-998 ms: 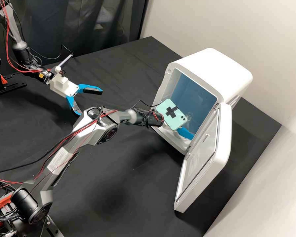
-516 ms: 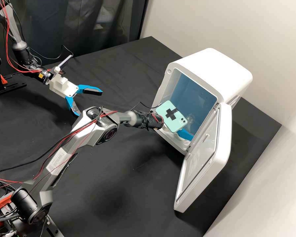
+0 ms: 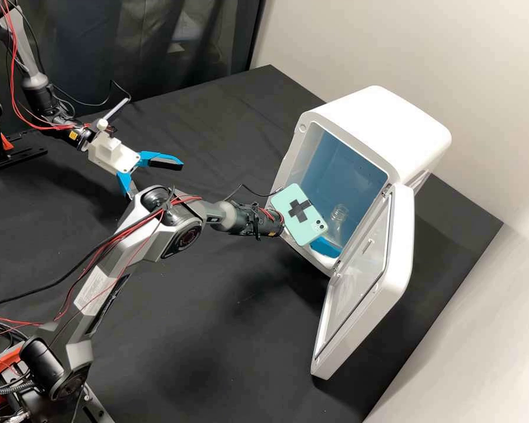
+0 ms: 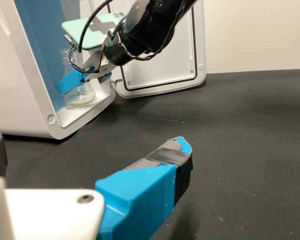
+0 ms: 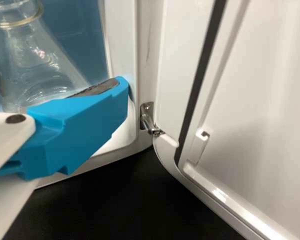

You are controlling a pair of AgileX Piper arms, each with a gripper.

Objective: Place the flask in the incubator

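The clear glass flask (image 3: 337, 215) stands upright on the floor of the white incubator (image 3: 382, 123), against its blue inner wall. My right gripper (image 3: 324, 247) sits at the lower edge of the opening, just in front of the flask, open and holding nothing. In the right wrist view one of its blue fingers (image 5: 80, 125) lies beside the flask (image 5: 30, 55), apart from the glass. The left wrist view shows the flask (image 4: 80, 94) inside the incubator (image 4: 35, 100) behind the right gripper (image 4: 75, 80). My left gripper (image 3: 156, 179) hangs open over the bench at the back left.
The incubator door (image 3: 364, 276) hangs wide open to the right of the opening, its hinge (image 5: 149, 120) close to my right finger. A mint-green plate with a black cross (image 3: 298, 214) rides on the right wrist. Bare black bench (image 3: 229, 329) lies in front.
The right gripper has drawn back out of the incubator toward the opening's lower edge. The flask stays behind on the incubator floor. The left arm has not moved.
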